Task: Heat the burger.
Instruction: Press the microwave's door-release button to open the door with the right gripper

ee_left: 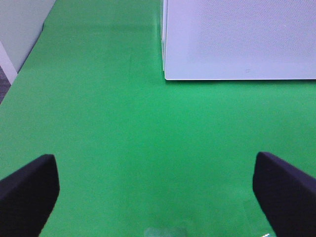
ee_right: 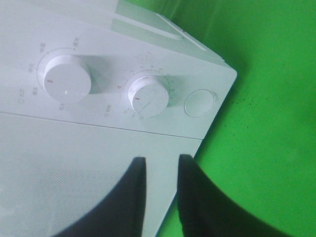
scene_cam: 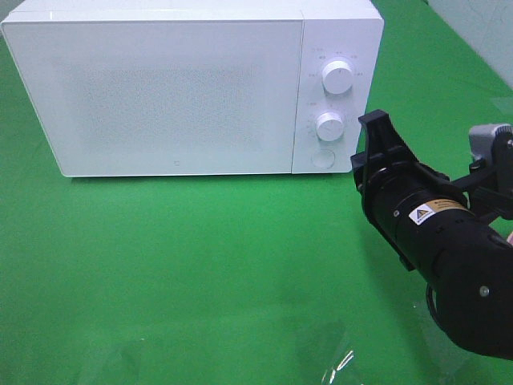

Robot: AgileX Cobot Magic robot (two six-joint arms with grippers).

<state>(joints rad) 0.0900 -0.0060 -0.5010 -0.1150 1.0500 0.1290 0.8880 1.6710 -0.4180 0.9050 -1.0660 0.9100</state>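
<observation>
Green cloth [scene_cam: 200, 265] is occupied by a closed white microwave [scene_cam: 160, 88] at upper left; the burger's place cannot be told. The right gripper [ee_right: 162, 160] is held narrowly parted, grasping nothing, near the control panel [ee_right: 108, 64], and the left gripper [ee_left: 158, 197] is spread wide, empty.

microwave [scene_cam: 184, 88]: white, dotted door | cloth [scene_cam: 200, 265]: green | right claw [ee_right: 161, 160]: black

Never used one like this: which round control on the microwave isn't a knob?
The bottom button, flat; the top knob and middle knob stick out.
</observation>
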